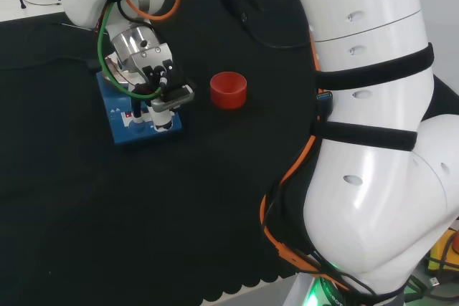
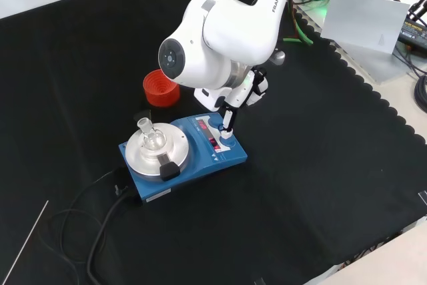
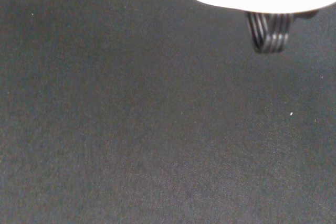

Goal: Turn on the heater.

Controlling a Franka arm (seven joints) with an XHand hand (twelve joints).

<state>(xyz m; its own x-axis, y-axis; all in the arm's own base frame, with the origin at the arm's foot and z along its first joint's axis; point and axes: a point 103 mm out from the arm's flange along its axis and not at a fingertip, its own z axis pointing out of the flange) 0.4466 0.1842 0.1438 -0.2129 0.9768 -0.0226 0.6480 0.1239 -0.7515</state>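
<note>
Heater point(image 2: 183, 155): blue, on black cloth point(image 2: 320, 185), glass flask point(image 2: 153, 138) on its round plate. Hand point(image 2: 230, 115) above front panel, one straight finger point(image 2: 227, 127) touching panel, nothing grasped. Red ring point(image 2: 160, 88) just behind heater in front view.

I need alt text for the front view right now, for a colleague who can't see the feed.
The hand reaches down with a finger on the front control panel of the blue heater, whose round metal plate carries a small clear glass flask. A red ribbed ring stands behind it on the black cloth.
</note>
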